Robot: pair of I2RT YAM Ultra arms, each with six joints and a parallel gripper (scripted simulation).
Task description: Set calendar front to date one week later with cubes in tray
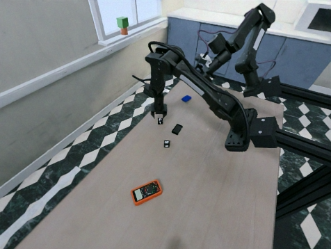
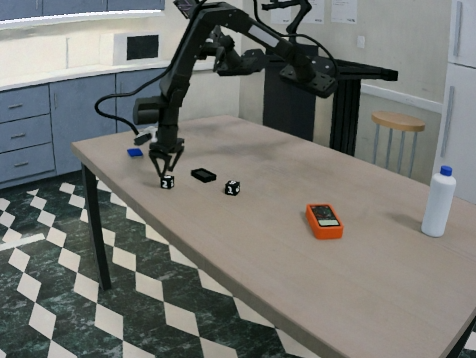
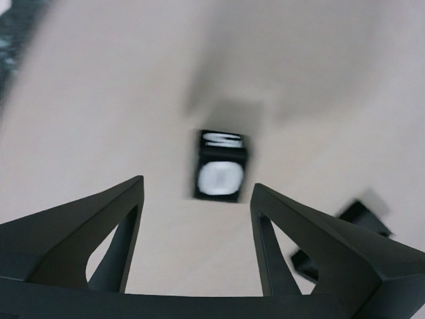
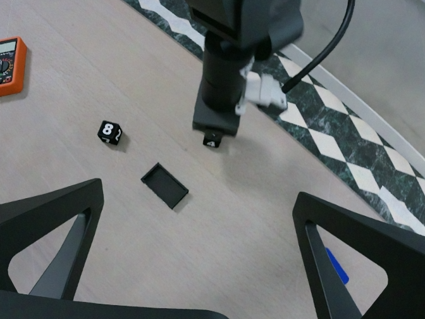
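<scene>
Blue cabinets (image 1: 222,31) (image 2: 80,110); checkered floor (image 1: 74,153) (image 2: 145,280) (image 4: 329,137)

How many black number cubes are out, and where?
2. One black cube with white digits is below the left gripper; the other stands beyond the black rectangular tray, outside it.
</scene>
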